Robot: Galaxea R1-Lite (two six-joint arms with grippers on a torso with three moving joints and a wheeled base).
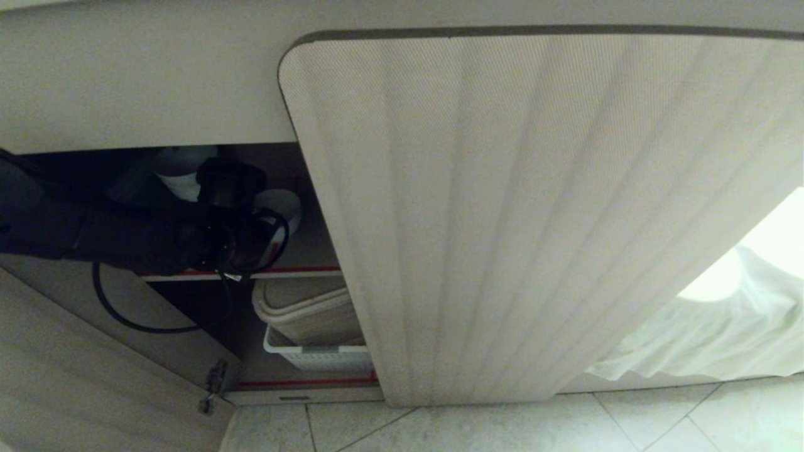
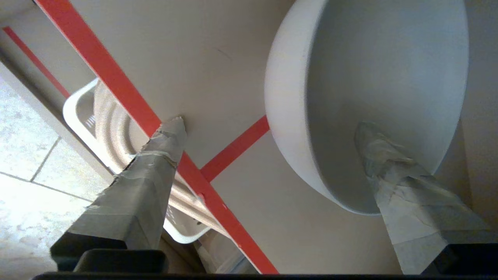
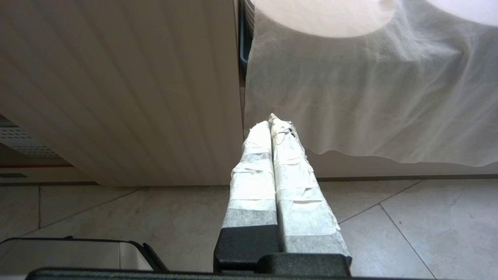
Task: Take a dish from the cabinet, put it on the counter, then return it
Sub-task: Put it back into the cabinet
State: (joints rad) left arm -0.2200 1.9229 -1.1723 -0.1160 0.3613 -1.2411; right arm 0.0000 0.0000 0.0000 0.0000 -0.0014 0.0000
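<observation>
We have our left gripper (image 2: 268,128) reaching into the low cabinet (image 1: 540,213) with pale beige, vertically fluted doors, working through the opened left side while the right door hangs closed. Its tape-wrapped fingers (image 2: 155,163) are spread wide and hold nothing: in the left wrist view one fingertip rests over the beige inner shelf (image 2: 218,70) near its red tape edging (image 2: 116,85), and the other sits inside the small plain white round bowl (image 2: 373,97), so the bowl's near wall lies between them. We judge this straddle is deliberate, since a deep-sided bowl is easiest to pinch by its rim, one finger inside and one outside. Whether we are about to close on it or have just let it go, we cannot tell from this moment alone. The bowl stands on the upper shelf, just behind the taped front edge, where it is easy to reach without going deep; in the head view our dark left arm (image 1: 94,232) hides much of it. Another white bowl (image 1: 182,166) stands farther back on the same shelf. Below, a white slotted plastic basket (image 1: 314,358) keeps pale plates (image 1: 308,314) upright on the lower shelf. Our right gripper (image 3: 272,128) hangs parked outside, fingers pressed together and empty, before a draped white cloth (image 3: 369,97) above the tiled floor (image 3: 116,217).
</observation>
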